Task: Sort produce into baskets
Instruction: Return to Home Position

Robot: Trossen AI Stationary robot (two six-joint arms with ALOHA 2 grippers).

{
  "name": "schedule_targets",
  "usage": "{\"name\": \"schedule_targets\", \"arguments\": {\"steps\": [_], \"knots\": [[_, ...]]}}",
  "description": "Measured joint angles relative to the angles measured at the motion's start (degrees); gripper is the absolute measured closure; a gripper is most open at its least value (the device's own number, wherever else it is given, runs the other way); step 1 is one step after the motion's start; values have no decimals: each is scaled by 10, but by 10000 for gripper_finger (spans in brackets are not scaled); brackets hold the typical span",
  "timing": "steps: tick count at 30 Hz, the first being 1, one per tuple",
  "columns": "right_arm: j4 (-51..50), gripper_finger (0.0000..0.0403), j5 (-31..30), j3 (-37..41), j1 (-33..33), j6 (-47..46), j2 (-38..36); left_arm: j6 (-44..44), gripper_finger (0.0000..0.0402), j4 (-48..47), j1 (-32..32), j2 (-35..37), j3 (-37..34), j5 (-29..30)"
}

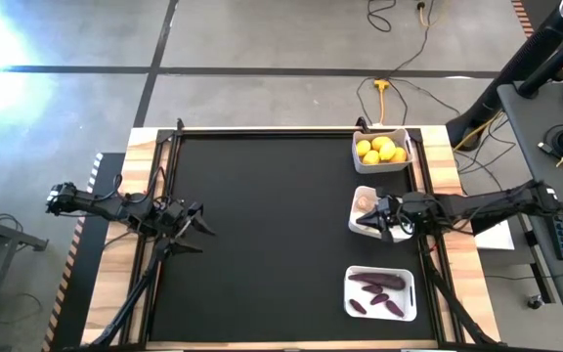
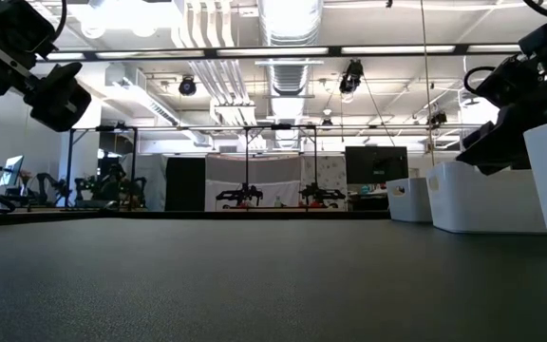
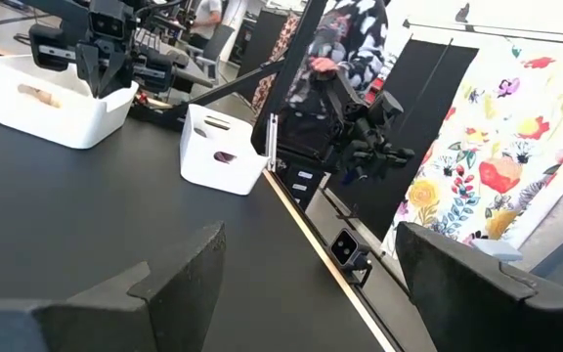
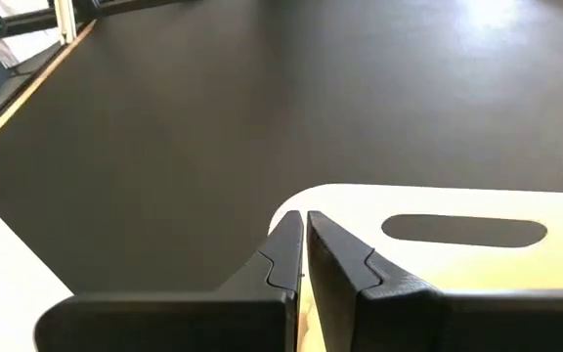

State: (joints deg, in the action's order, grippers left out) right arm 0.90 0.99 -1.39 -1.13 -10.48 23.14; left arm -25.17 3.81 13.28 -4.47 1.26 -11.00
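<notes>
Sorting check, both arms.

**Progress.** No loose produce shows on the black desk (image 1: 262, 244) in the high view. Everything visible already sits in a basket:
- The lemons (image 1: 381, 150) are in the basket (image 1: 380, 169) next along the desk edge on one side of the right hand (image 4: 303, 223).
- The garlic (image 1: 364, 202) is in the middle basket (image 3: 52, 122), directly under that hand.
- The eggplants (image 1: 379, 282) are in the third basket (image 1: 411, 293), on the hand's other side.

Judgement: the sort itself looks finished, and only parking the arms is left.

**Right hand.** It hovers over the rim of the middle basket and is not down among the contents. The fingers are pressed together with only a hairline between them, and nothing is pinched.

**Left hand** (image 1: 205, 220). It sits well apart from all three baskets, at the opposite side of the desk. The fingers are spread wide and empty.

**Eggplant orientation.** The longer pieces lie flat, with their long axis roughly parallel to the right forearm, so in line with the way that hand points. One lower piece is skewed slightly off that line. Smaller purple bits sit beside them. I cannot tell which end is the stem.

**Background.** The left wrist view shows a person in patterned clothing beyond the desk, clear of both hands.
</notes>
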Motion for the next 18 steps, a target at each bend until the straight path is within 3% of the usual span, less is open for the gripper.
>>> {"name": "schedule_targets", "arguments": {"steps": [7,18], "knots": [[-16,390,-1,0,-1,0,-115,0,118,0,0,0,0,0],[-10,390,-1,3,-1,0,-186,0,119,0,0,0,0,0]]}}
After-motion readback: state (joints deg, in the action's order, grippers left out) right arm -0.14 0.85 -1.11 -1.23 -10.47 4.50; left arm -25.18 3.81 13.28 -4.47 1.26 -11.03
